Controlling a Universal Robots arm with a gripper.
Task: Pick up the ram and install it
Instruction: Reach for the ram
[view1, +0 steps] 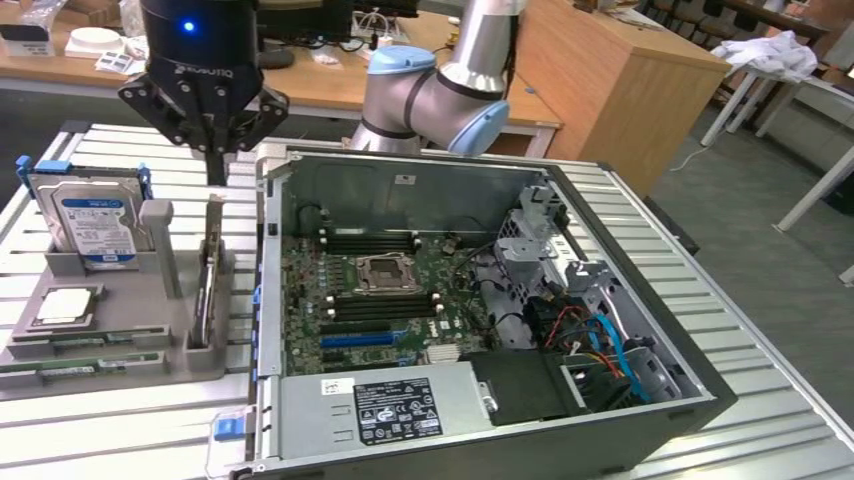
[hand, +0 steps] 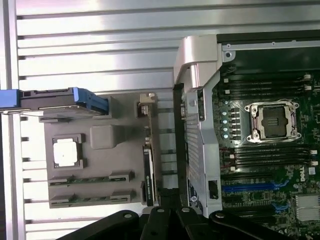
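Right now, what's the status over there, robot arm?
Gripper shut, empty, hovering above the gray holder. Ram on edge in holder, untouched. Hard drive behind ram, open computer case to its right, apart from it.

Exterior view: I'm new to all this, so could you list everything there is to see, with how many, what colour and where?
computer case: one, black, side open, on the table at the exterior view's right
motherboard: one, green, inside the case
holder: one, grey, beside the case at the exterior view's left
hard drive: one, silver with blue label, standing in the holder
CPU chip: one, silver, flat in the holder
ram: two sticks, green, standing on edge in the holder
thin board: one, dark, on edge in the holder
table: one, silver slats
arm: one, grey and blue, behind the case
gripper: one, black, shut, above the thin board
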